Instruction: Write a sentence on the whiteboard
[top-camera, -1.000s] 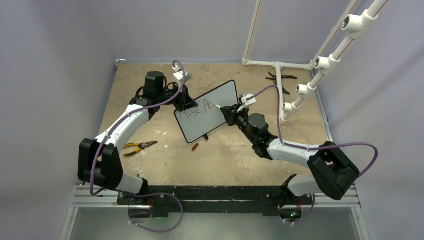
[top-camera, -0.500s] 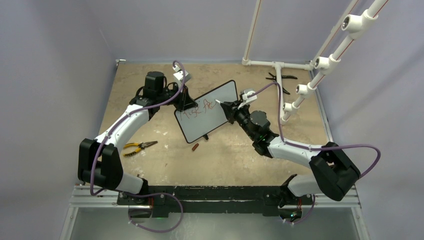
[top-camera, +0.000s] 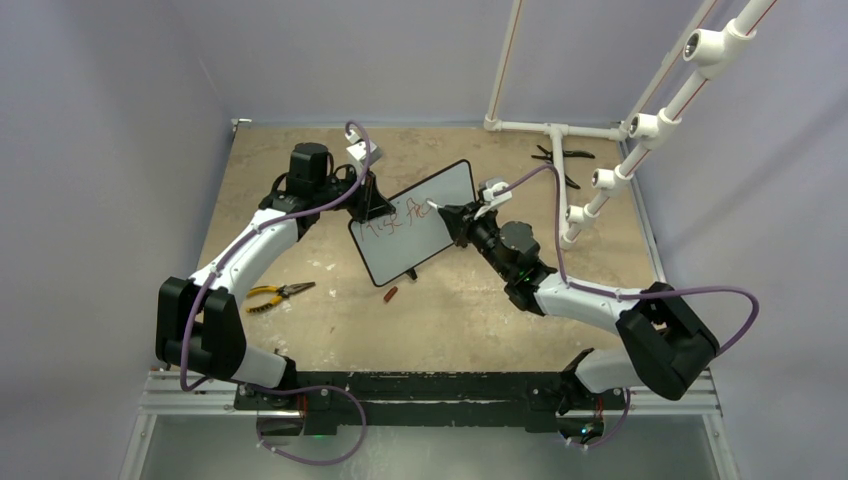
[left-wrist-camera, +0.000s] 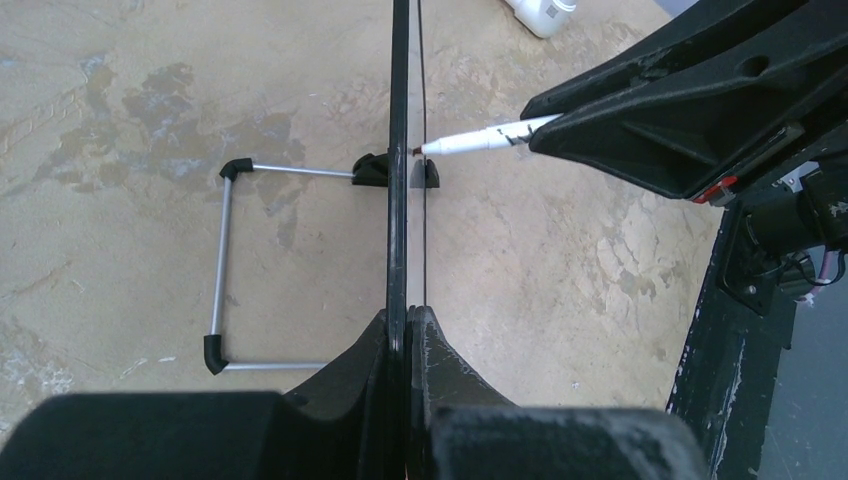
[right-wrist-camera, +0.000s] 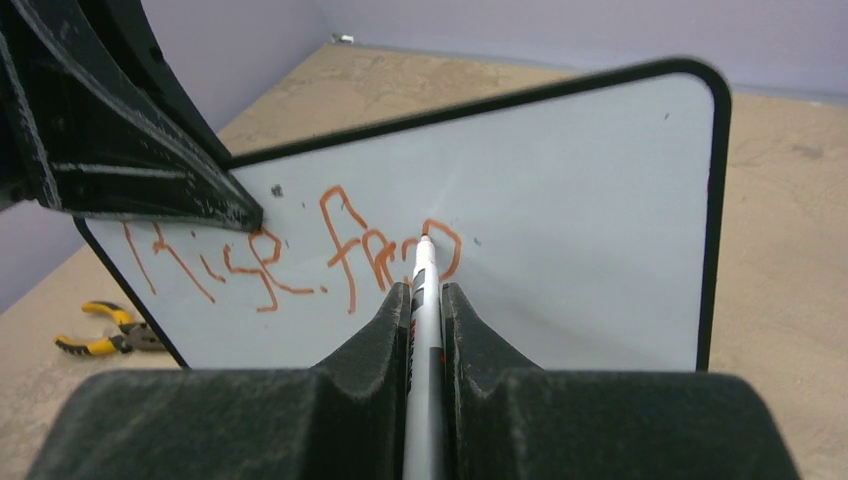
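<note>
The whiteboard (top-camera: 425, 225) stands tilted mid-table on its wire stand (left-wrist-camera: 222, 255). It shows face-on in the right wrist view (right-wrist-camera: 560, 200) and edge-on in the left wrist view (left-wrist-camera: 400, 150). My left gripper (top-camera: 372, 205) is shut on its top edge. My right gripper (top-camera: 452, 215) is shut on a white marker (right-wrist-camera: 422, 310), also in the left wrist view (left-wrist-camera: 475, 141), whose tip touches the board. The sentence (right-wrist-camera: 300, 255) is one line of red words; the tip sits at its last letter.
Yellow-handled pliers (top-camera: 275, 294) lie front left, also in the right wrist view (right-wrist-camera: 105, 335). A small red-brown cap (top-camera: 391, 294) lies in front of the board. Black pliers (top-camera: 560, 160) and a white pipe frame (top-camera: 600, 150) stand at the back right.
My right gripper has moved the marker tip slightly left and up along the board, adding to the last red letter. The left arm and the board have not moved.
</note>
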